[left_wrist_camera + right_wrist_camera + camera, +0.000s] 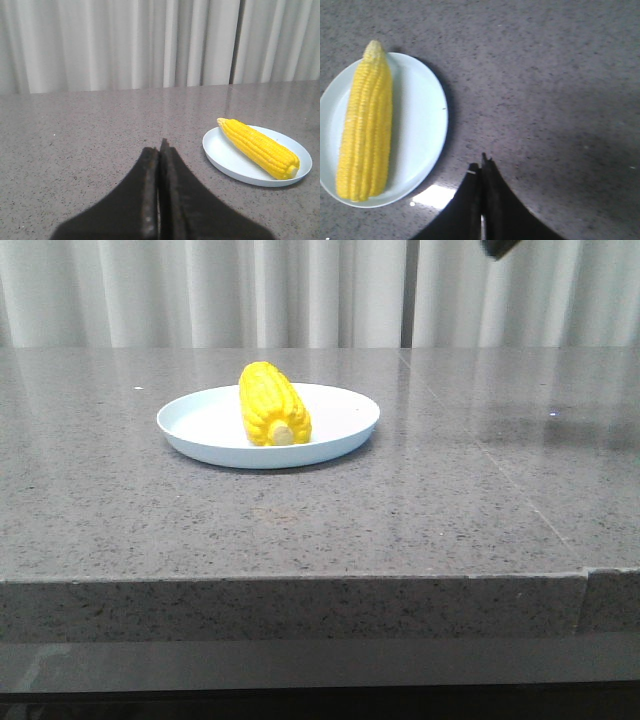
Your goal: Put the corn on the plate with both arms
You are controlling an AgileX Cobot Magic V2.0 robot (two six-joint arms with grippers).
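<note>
Corn (273,404) lies inside plate (340,440) on table (450,510); left gripper (161,145) and right gripper (482,165) both pressed together, empty, apart from plate; you risk nudging rim and rolling cob off

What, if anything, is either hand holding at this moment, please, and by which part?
Nothing is held. The left hand and right hand are both shut and empty; the bright yellow corn cob lies on the round pale blue-white plate.

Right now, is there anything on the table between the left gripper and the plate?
No. In the left wrist view, only bare grey table lies between the shut left gripper and the plate, which holds the corn.
</note>
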